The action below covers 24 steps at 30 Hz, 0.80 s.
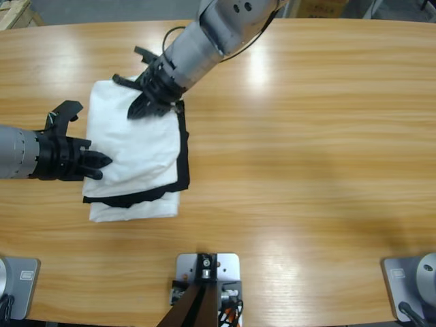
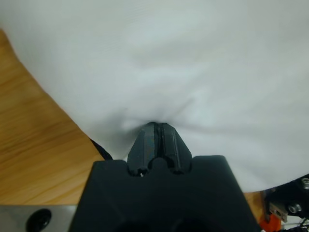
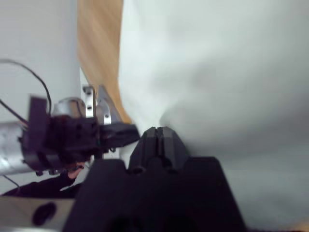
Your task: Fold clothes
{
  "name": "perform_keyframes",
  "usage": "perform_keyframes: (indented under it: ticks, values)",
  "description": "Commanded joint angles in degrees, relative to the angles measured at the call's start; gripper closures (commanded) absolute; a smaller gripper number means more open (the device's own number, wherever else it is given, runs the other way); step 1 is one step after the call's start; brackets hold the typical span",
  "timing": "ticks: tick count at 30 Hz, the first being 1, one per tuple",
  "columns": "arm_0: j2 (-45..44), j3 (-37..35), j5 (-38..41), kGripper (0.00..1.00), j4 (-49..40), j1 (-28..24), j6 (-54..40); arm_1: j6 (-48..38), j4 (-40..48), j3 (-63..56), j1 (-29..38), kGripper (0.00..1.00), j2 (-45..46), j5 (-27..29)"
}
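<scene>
The T-shirt [image 1: 136,146] is thin, soft white cloth, folded into a rough rectangle with rounded, slightly puffy edges, and it lies on the left half of the long desk [image 1: 306,136], whose top is smooth, glossy wood with a streaked honey grain. A narrow band of black garment [image 1: 182,157] shows along the shirt's right side and across its lower edge, with a strip of white cloth showing again below that band. The right claw [image 1: 136,112], matte black on a silver-grey arm that comes down from the top of the high view, is just over the shirt's upper right part, near the black band. In the left wrist view the left claw's 2 ribbed jaws are closed together, their tips [image 2: 155,126] pinching the T-shirt [image 2: 193,58], which puckers in shallow creases around them. The left claw [image 1: 105,162] reaches in from the left edge and meets the shirt's left side. The right claw's jaws [image 3: 157,129] are likewise shut, holding nothing just over the white fabric [image 3: 217,72], with the left claw [image 3: 123,133] just beside them.
</scene>
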State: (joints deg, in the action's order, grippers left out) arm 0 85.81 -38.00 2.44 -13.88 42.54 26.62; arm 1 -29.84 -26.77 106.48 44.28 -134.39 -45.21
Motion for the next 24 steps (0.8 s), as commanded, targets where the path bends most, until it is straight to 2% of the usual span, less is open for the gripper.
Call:
perform_keyframes:
  ticks: [1,8,12,13,14,15,17,20,24]
  values:
    - [2.0,5.1,-0.4,1.000,2.4,2.3,0.8,0.8,-0.7,3.0,-4.2,1.000,-6.1,2.2]
    - [-0.1,8.0,-0.5,1.000,3.4,2.3,1.2,3.1,-3.9,7.6,-9.7,1.000,-7.6,3.0]
    - [-2.2,7.9,-0.5,1.000,4.4,2.3,2.0,6.4,-8.5,12.5,-12.7,1.000,-2.8,2.1]
    - [-3.1,7.3,-0.5,0.847,4.8,2.3,2.5,7.0,-9.2,12.5,-12.9,1.000,-0.4,1.4]
    - [-4.5,6.2,-0.3,0.474,4.8,2.3,2.9,7.3,-9.5,12.3,-12.9,1.000,2.3,0.0]
    - [-6.5,5.0,-0.3,0.369,4.8,2.3,3.3,7.4,-9.7,12.0,-12.7,1.000,5.2,-1.6]
    - [-10.8,2.1,-0.3,0.341,4.8,2.2,3.7,7.5,-11.5,10.0,-10.8,1.000,10.4,-4.4]
    - [-14.0,-0.5,0.0,0.345,4.7,0.5,4.2,7.8,-11.4,1.0,-6.5,1.000,14.4,-7.8]
    - [-10.7,-0.5,-0.1,0.345,4.8,-6.3,5.0,6.8,-3.3,-11.9,1.5,1.000,13.6,-7.4]
